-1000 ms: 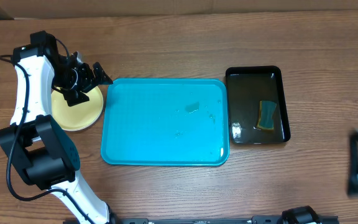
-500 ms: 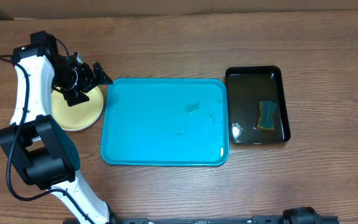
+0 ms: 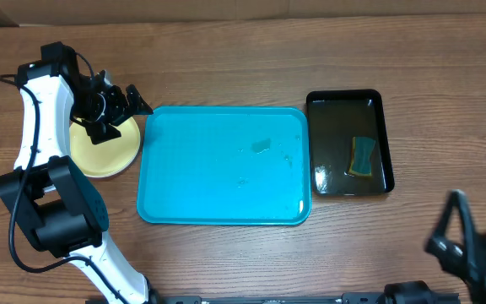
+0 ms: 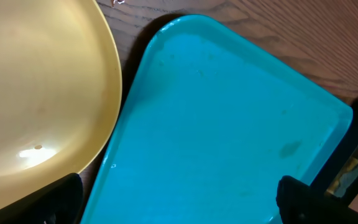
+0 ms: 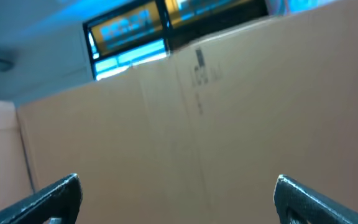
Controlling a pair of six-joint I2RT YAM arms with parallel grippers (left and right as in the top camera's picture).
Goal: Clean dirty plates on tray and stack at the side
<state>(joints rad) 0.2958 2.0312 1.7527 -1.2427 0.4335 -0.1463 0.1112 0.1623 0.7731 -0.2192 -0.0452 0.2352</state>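
Left claw (image 3: pixel 121 120) is seen spread wide and empty directly above the stacked plates (image 3: pixel 99 156), with the bare tray (image 3: pixel 226 198) just beside it on the side of the right claw (image 3: pixel 479 243), likewise wide open and empty. Stacking is judged done. A straight lift is advised before any swing away, so that the plates are not nudged.

Overhead: right gripper (image 3: pixel 479 241) blurred and cut by the lower right corner; upper part of the yellow plate (image 3: pixel 106 157) hidden under the left gripper (image 3: pixel 110 108), stack count indeterminable. Right wrist: cardboard wall (image 5: pixel 229 124) blurred
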